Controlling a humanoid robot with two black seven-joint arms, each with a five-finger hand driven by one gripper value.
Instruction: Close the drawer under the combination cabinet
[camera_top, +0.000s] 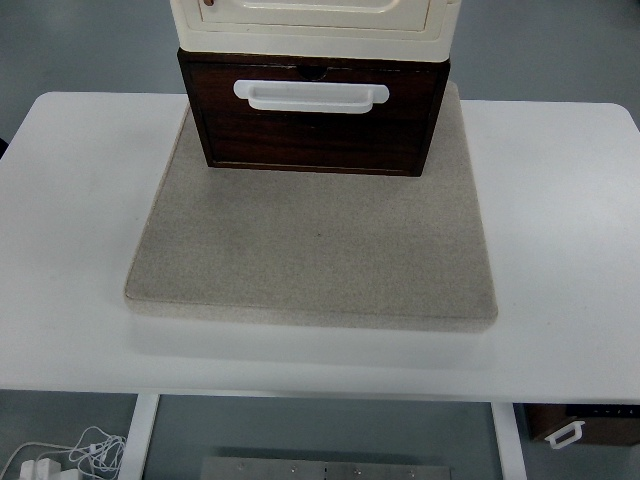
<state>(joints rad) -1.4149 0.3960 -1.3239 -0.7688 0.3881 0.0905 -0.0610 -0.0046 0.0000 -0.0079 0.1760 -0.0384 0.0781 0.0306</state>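
A dark brown wooden drawer (314, 125) with a white handle (310, 95) sits at the far middle of the table, under a cream cabinet (315, 22). Its front stands only slightly forward of the cabinet's front. Both rest on a beige mat (315, 245). Neither of my hands shows in the head view.
The white table (560, 250) reaches out on both sides of the mat. Below the near edge lie white cables (70, 455) at the left, and a dark box (585, 425) at the right.
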